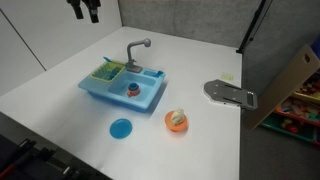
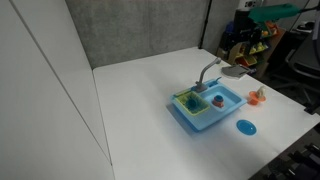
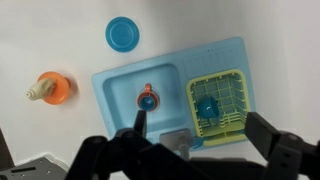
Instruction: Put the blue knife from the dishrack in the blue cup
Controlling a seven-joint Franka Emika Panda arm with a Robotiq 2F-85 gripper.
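**Open pincer high over the sink, knife not yet reached**

The pincer hangs high above the toy set with its jaws spread wide and nothing between them. In the wrist view the two dark fingers frame the lower edge of the picture. In an exterior view the pincer sits at the very top of the frame, well apart from everything on the table.

Almost straight below it, just ahead of the gap between the fingers, lies the dishrack, a green tray set in one end of the blue sink. A blue cup rests inside the rack and the blue knife is taken to be there too, though its shape is too small to make out. The grey faucet stands beside the rack, nearer the pincer.

Off to one side of the rack, in the sink's basin, stands the orange cup, upright with its blue inside showing. Farther out on the bare table are a flat blue disc and an orange bowl, neither part of the job.

The step in hand looks like the approach, as no grasp has begun. The next move calls for a descent onto the rack, keeping clear of the faucet, with the fingers lined up across the knife's narrow width so they can close on it without catching the rack's ribs.
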